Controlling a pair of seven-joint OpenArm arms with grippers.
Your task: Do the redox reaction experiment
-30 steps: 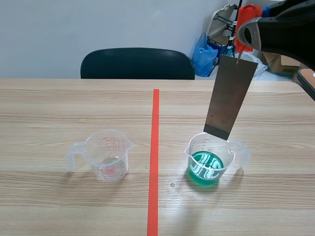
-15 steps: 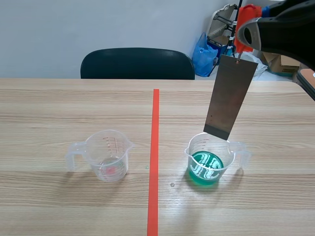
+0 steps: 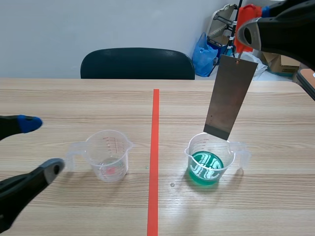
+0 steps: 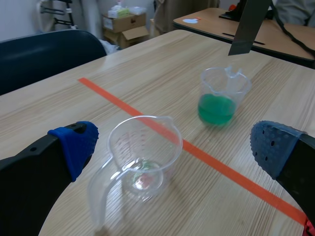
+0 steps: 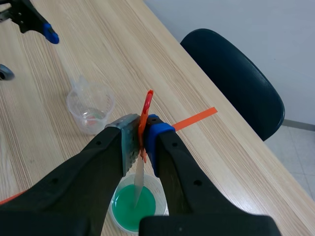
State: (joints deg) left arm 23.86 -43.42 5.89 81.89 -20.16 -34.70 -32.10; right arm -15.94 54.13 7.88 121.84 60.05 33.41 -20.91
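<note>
While it hangs from the right end effector point(image 3: 244, 34), the grey metal plate point(image 3: 230, 96) keeps its long axis nearly upright, leaning a little. Its lower short edge points down, just above the mouth of the cup of green liquid point(image 3: 210, 160). The right fingers are pinched together on an orange tab point(image 5: 146, 105) at the plate's top. That cup stands on the tabletop point(image 3: 74, 98), right of the red tape line point(image 3: 154, 147). Left of the line stands a clear cup point(image 3: 108, 155) with its handle turned toward the left end effector point(image 3: 42, 145). The left fingers are spread wide on either side of that handle, touching nothing. A dark chair point(image 3: 138, 63) sits behind the tabletop.
</note>
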